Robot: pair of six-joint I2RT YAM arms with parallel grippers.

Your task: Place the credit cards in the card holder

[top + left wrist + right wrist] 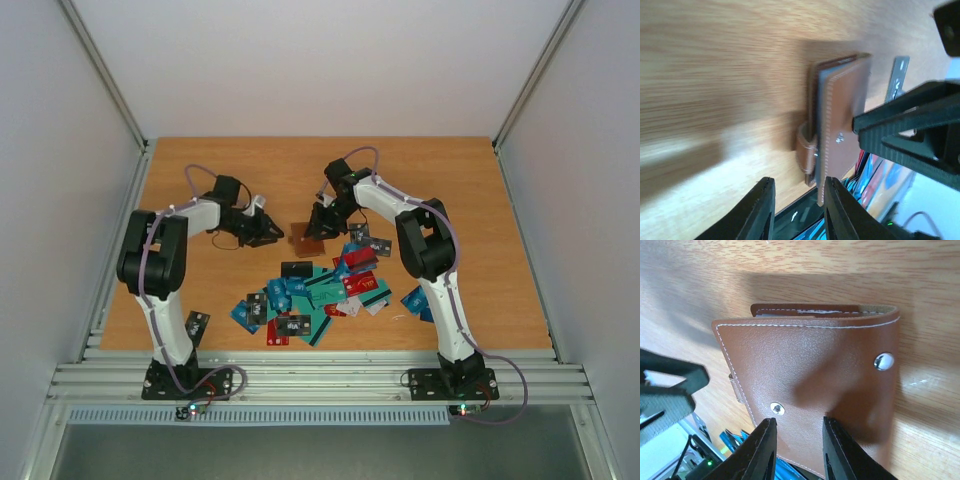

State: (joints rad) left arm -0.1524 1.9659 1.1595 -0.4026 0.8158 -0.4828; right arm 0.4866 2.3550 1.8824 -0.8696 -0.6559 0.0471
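The brown card holder (815,370) lies on the wooden table (200,170), with a pale blue-grey layer showing between its leather leaves. The right gripper (798,420) is over the holder's snap-studded face, fingers a little apart with leather showing in the gap. Whether the tips press on the holder cannot be told. The left gripper (800,181) sits just left of the holder by its strap end, fingers slightly parted and gripping nothing. The credit cards (315,290) lie in a loose pile just on the holder's near side.
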